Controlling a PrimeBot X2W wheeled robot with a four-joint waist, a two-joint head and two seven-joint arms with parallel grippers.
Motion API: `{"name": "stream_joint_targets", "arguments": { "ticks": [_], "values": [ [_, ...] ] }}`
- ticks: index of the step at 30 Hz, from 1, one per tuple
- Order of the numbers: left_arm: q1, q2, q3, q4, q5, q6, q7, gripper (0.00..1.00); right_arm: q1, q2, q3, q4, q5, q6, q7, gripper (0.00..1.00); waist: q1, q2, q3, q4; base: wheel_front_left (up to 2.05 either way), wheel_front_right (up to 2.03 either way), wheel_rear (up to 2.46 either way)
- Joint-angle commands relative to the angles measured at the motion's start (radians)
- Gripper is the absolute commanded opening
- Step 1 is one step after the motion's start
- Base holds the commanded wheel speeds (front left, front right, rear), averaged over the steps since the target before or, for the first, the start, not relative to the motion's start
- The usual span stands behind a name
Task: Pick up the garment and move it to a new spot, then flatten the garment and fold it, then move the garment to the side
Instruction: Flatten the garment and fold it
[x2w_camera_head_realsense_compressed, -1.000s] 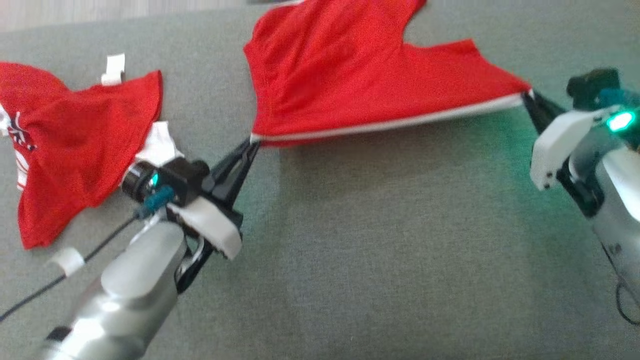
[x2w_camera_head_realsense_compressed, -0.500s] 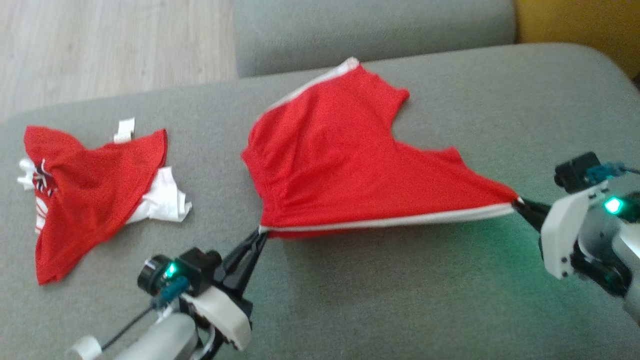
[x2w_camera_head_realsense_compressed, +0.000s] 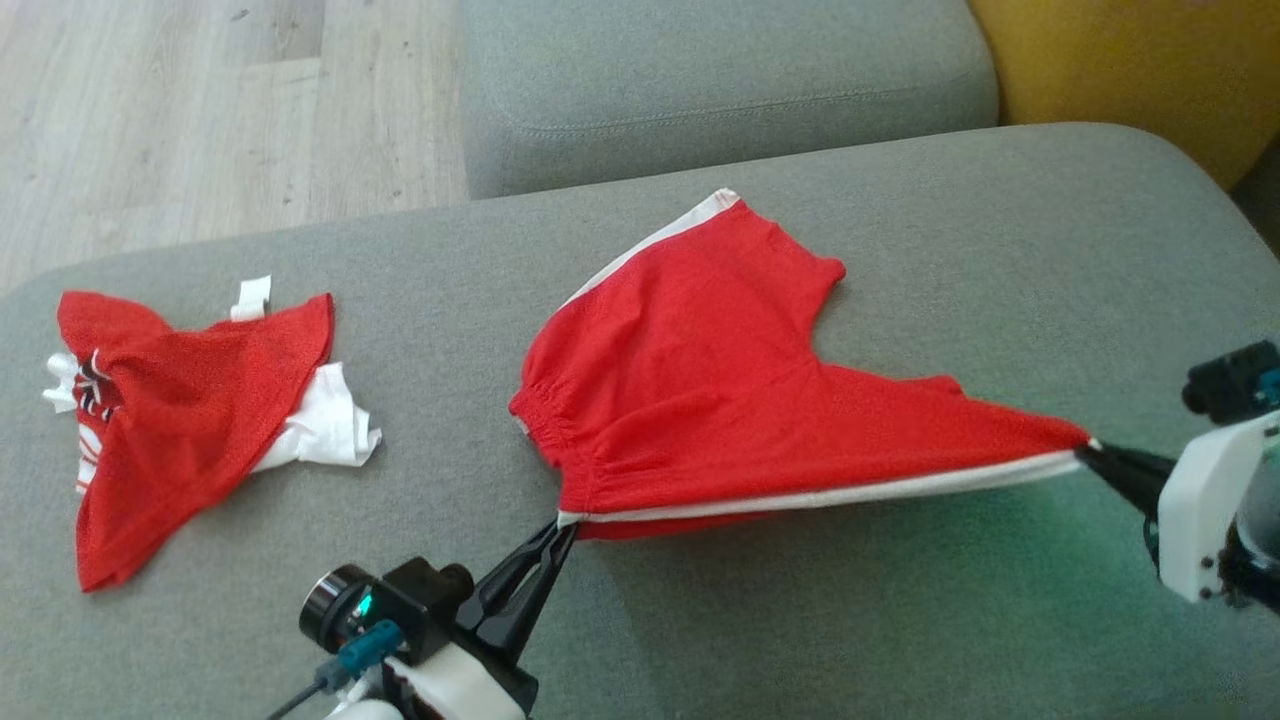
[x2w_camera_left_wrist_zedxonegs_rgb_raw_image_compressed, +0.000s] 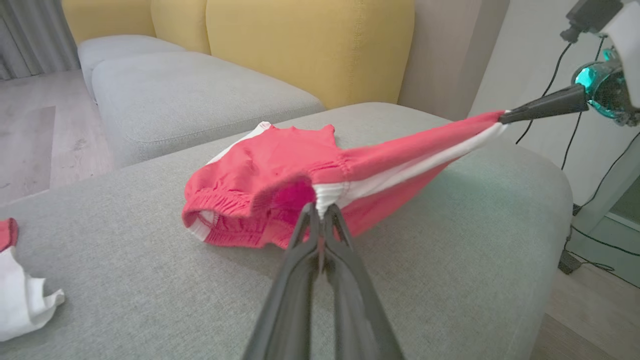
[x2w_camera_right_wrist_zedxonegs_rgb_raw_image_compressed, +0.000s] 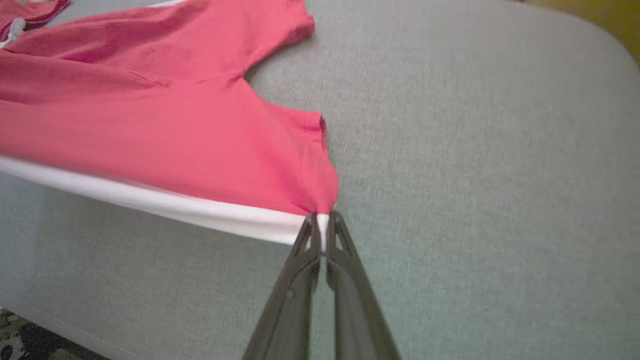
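The garment (x2w_camera_head_realsense_compressed: 720, 400) is a pair of red shorts with white side stripes, spread on the grey sofa seat (x2w_camera_head_realsense_compressed: 800, 620). My left gripper (x2w_camera_head_realsense_compressed: 562, 524) is shut on the waistband corner, seen close in the left wrist view (x2w_camera_left_wrist_zedxonegs_rgb_raw_image_compressed: 320, 210). My right gripper (x2w_camera_head_realsense_compressed: 1090, 452) is shut on the leg hem corner at the white stripe (x2w_camera_right_wrist_zedxonegs_rgb_raw_image_compressed: 322, 220). The near edge hangs taut between the two grippers, slightly above the cushion, while the far leg of the garment (x2w_camera_right_wrist_zedxonegs_rgb_raw_image_compressed: 175, 60) lies on the seat.
A second red and white garment (x2w_camera_head_realsense_compressed: 180, 420) lies crumpled at the left of the seat. A further grey cushion (x2w_camera_head_realsense_compressed: 720, 80) sits behind, a yellow cushion (x2w_camera_head_realsense_compressed: 1130, 60) at the far right, and wooden floor (x2w_camera_head_realsense_compressed: 200, 100) beyond the far left edge.
The head camera has tilted, shifting the whole picture downward. Both grippers keep their hold, and the shorts have been drawn toward me and rightward, the near edge still taut.
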Motion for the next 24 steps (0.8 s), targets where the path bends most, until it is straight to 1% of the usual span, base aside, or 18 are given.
{"name": "stream_joint_targets", "arguments": {
  "ticks": [1, 5, 6, 8, 13, 18, 20, 24],
  "values": [
    [-0.051, 0.039, 0.047, -0.043, -0.005, 0.011, 0.008, 0.00, -0.011, -0.042, -0.042, -0.031, -0.030, -0.001, -0.022, 0.00, 0.0001, -0.0001, 0.010, 0.006, 0.00, 0.00, 0.00],
    [-0.084, 0.047, 0.063, -0.063, -0.006, 0.017, 0.023, 0.00, -0.046, -0.014, -0.092, -0.050, -0.095, -0.001, -0.048, 0.00, 0.0001, -0.0001, 0.046, 0.021, 0.00, 0.00, 0.00],
    [-0.084, 0.047, 0.063, -0.063, -0.006, 0.017, 0.023, 0.00, -0.046, -0.014, -0.092, -0.050, -0.095, -0.001, -0.048, 0.00, 0.0001, -0.0001, 0.046, 0.021, 0.00, 0.00, 0.00],
    [-0.113, 0.050, 0.074, -0.068, -0.004, 0.016, 0.031, 0.00, -0.073, 0.001, -0.120, -0.055, -0.130, -0.001, -0.055, 0.00, 0.0001, -0.0001, 0.081, 0.034, 0.00, 0.00, 0.00],
    [-0.207, 0.050, 0.093, -0.055, 0.009, -0.006, 0.047, 0.00, -0.170, 0.047, -0.180, -0.050, -0.211, -0.001, -0.048, 0.00, 0.0001, -0.0001, 0.175, 0.072, 0.00, 0.00, 0.00],
    [-0.315, 0.026, 0.117, -0.012, 0.011, -0.030, 0.054, 0.00, -0.300, 0.090, -0.204, -0.012, -0.274, -0.001, -0.009, 0.00, 0.0001, -0.0001, 0.268, 0.122, 0.00, 0.00, 0.00],
    [-0.359, 0.015, 0.125, 0.013, 0.014, -0.037, 0.059, 0.00, -0.361, 0.110, -0.200, 0.015, -0.294, -0.001, 0.020, 0.00, 0.0001, -0.0001, 0.306, 0.142, 0.00, 0.00, 0.00],
    [-0.440, -0.019, 0.118, 0.071, 0.025, -0.070, 0.062, 0.00, -0.476, 0.136, -0.174, 0.073, -0.333, -0.001, 0.058, 0.00, 0.0001, -0.0001, 0.368, 0.187, 0.00, 0.00, 0.00]
  ]
}}
